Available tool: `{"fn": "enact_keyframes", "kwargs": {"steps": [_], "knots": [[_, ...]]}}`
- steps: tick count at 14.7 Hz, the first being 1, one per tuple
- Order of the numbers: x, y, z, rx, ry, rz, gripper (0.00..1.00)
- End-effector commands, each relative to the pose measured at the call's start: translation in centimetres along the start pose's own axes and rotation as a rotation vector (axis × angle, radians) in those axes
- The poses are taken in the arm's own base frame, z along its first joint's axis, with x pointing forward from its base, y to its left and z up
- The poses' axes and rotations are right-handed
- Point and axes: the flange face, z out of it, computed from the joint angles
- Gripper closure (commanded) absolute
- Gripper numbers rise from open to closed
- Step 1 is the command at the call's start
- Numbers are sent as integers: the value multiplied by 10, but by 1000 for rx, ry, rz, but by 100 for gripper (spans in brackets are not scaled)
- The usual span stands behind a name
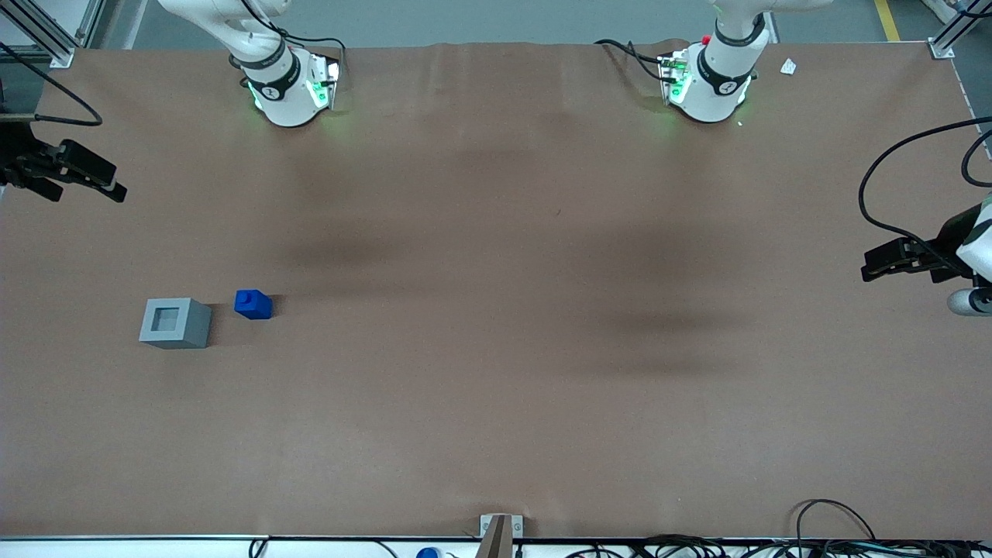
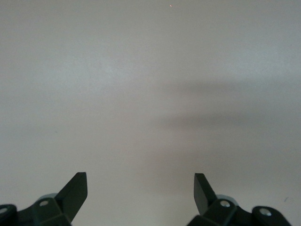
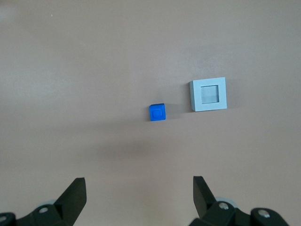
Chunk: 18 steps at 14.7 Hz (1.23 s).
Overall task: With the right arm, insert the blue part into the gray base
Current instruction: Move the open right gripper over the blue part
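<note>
— Where do the pieces sit?
— The gray base [image 1: 175, 323] stands on the desk [image 1: 496, 387], recess up; the blue part [image 1: 253, 304] rests just beside it, slightly farther from the front camera, not touching.
— And your claw [image 3: 138, 197]?
— It hangs high above the desk, fingers spread wide, holding nothing.

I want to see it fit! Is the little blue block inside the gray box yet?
No, the small blue plastic block sits on the table beside the light-gray plastic cube.
</note>
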Motion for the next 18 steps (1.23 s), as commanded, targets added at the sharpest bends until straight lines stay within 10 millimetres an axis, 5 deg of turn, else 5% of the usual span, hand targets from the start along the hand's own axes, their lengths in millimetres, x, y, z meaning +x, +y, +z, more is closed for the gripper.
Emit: {"fn": "enact_keyframes", "kwargs": {"steps": [1, 7, 15, 18], "knots": [[2, 4, -1, -11, -8, -9, 0], [6, 7, -8, -100, 4, -4, 0], [13, 12, 65, -75, -40, -11, 0], [23, 14, 109, -73, -59, -10, 0]]}}
